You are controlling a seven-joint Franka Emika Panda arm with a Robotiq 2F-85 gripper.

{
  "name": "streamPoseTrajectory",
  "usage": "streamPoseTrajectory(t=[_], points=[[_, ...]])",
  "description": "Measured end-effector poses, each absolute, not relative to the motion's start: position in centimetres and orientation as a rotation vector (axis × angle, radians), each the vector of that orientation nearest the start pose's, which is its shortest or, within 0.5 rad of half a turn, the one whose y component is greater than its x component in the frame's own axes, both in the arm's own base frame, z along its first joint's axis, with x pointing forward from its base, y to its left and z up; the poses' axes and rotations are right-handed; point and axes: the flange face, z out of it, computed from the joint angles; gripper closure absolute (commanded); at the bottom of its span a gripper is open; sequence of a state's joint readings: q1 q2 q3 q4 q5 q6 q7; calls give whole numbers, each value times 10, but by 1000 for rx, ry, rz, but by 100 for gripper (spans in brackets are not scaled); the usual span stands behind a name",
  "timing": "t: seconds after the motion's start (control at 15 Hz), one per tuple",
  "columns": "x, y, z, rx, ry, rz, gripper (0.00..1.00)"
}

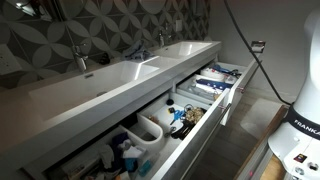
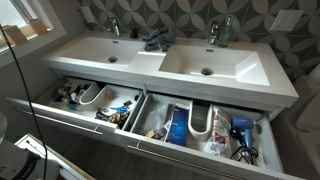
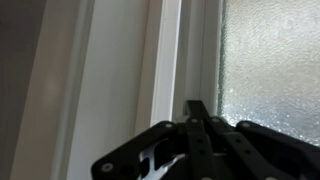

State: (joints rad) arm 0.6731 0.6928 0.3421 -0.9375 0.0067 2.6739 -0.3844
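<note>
In the wrist view my gripper (image 3: 197, 108) has its two black fingers pressed together at the tips, with nothing between them. It points at a white window frame (image 3: 165, 50) with frosted glass (image 3: 270, 50) to the right. It touches nothing. The gripper itself does not show in either exterior view; only the white arm base (image 1: 300, 130) shows at the right edge.
A white double-basin vanity (image 1: 110, 80) (image 2: 160, 60) has two faucets (image 2: 113, 28) (image 2: 220, 30). Its two drawers (image 2: 95, 100) (image 2: 200, 125) stand open, full of toiletries with white U-shaped cut-outs. They also show in an exterior view (image 1: 215, 85). A black cable (image 1: 250, 50) hangs near the arm.
</note>
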Motion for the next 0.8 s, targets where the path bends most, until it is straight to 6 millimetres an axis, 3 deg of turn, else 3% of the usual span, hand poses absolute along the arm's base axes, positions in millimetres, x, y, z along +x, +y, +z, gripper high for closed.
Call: streamPoseTrajectory(t=[0.47,0.8], points=[[529,593,619,-1944,-1285,-1311,100],[557,575,620,-1950,-1302,-1332,100]])
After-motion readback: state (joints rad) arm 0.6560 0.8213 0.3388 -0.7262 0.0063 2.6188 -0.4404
